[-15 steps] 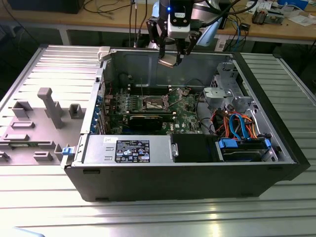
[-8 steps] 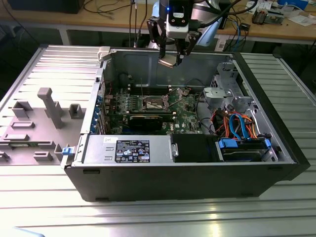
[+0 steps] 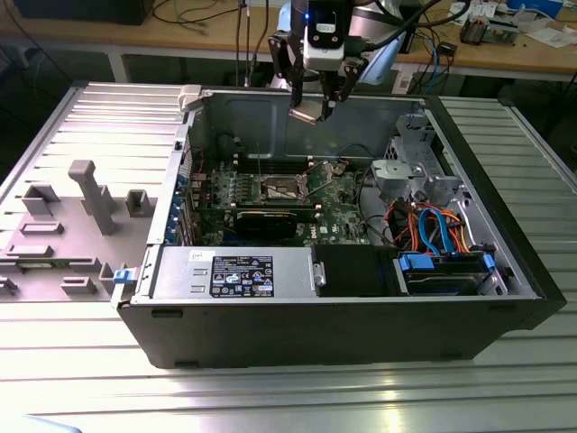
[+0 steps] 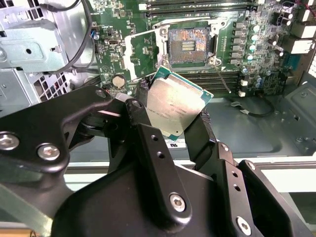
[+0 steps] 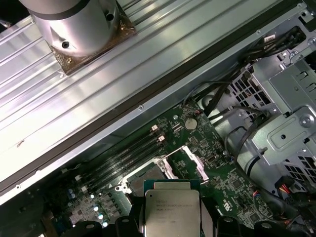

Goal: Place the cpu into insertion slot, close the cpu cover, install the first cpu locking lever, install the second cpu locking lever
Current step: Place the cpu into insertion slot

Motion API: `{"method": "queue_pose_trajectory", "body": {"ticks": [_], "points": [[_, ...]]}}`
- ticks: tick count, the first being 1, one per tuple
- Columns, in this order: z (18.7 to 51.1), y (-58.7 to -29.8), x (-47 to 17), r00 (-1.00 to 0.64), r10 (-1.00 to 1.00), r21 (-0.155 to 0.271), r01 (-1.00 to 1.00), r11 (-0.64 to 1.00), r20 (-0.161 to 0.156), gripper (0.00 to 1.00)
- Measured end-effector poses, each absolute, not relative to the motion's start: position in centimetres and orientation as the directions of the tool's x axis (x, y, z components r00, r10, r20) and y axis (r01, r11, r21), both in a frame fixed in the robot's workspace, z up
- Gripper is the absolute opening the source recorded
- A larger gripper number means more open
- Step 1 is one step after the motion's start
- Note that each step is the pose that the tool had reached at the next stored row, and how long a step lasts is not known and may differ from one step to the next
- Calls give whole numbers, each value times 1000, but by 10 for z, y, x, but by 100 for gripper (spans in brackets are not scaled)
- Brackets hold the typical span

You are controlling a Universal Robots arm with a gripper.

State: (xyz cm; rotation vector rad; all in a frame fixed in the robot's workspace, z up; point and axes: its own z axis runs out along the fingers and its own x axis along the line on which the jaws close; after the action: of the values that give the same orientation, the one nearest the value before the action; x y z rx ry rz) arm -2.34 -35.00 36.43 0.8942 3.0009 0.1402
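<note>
My gripper [image 3: 312, 108] hangs above the open computer case, shut on the cpu [image 3: 306, 111], a flat square chip with a silvery-grey top. In the second wrist view the cpu [image 4: 174, 106] sits tilted between the black fingers [image 4: 140, 123]. Beyond it lies the insertion slot [image 4: 190, 45], a dark square socket with bare contacts. The cpu cover [image 4: 140, 52] is swung open beside the slot. A thin locking lever [image 4: 222, 78] stands free next to the socket. In the exterior view the slot [image 3: 278, 189] is well below the gripper on the green motherboard.
The case [image 3: 343, 316] lies on a ribbed metal table [image 3: 288, 397]. A drive cage [image 3: 410, 167] and orange and blue cables [image 3: 433, 230] fill its side toward the exterior view's right. A power supply [image 3: 234, 275] sits along the near wall. Grey fixtures [image 3: 90, 198] stand at the exterior view's left.
</note>
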Motion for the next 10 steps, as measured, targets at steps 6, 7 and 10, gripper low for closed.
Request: {"method": "queue_pose_trajectory", "body": {"ticks": [6, 7, 10], "points": [[364, -351, -23, -810, 586, 87, 585, 806, 18, 54], [363, -351, -23, -807, 590, 87, 589, 803, 18, 54], [363, -351, -23, -805, 593, 87, 592, 801, 18, 54]]}}
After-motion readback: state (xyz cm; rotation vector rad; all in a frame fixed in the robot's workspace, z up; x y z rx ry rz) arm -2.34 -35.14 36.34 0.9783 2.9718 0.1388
